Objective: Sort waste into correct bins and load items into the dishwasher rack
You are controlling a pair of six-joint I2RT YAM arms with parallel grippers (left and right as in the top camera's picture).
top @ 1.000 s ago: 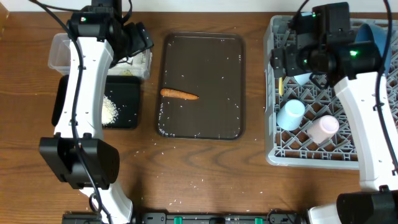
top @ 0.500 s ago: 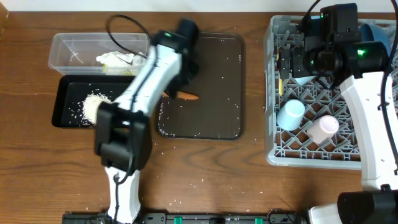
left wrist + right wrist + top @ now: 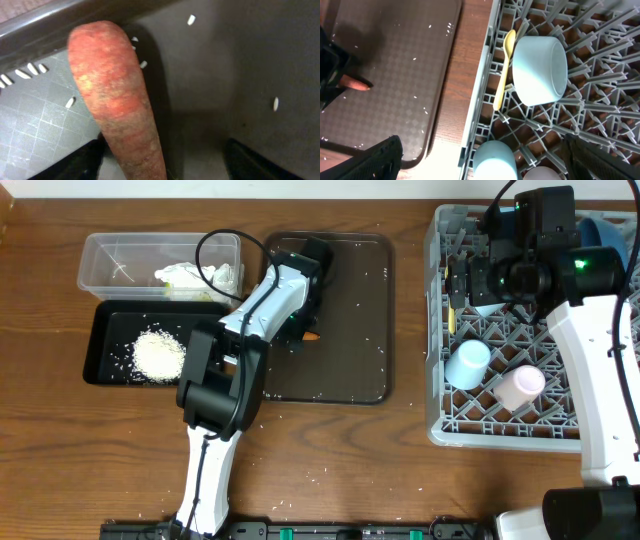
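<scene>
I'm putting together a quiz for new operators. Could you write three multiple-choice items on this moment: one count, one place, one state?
1. How many small cups lie in the large grey plastic pegged rack? A one; B three; C four.
2. Where is the thin orange carrot piece? A in the rack; B on the dark brown serving tray; C inside a cup.
3. How do the jaws of the right gripper stand? A open, empty; B shut on a cup; C shut on the carrot.

Answers:
1 B: the right wrist view shows two pale blue cups and a pale pink one.
2 B: the left wrist view shows it lying on the tray floor.
3 A: the right wrist view shows its fingers wide apart, gripping nothing.
</scene>
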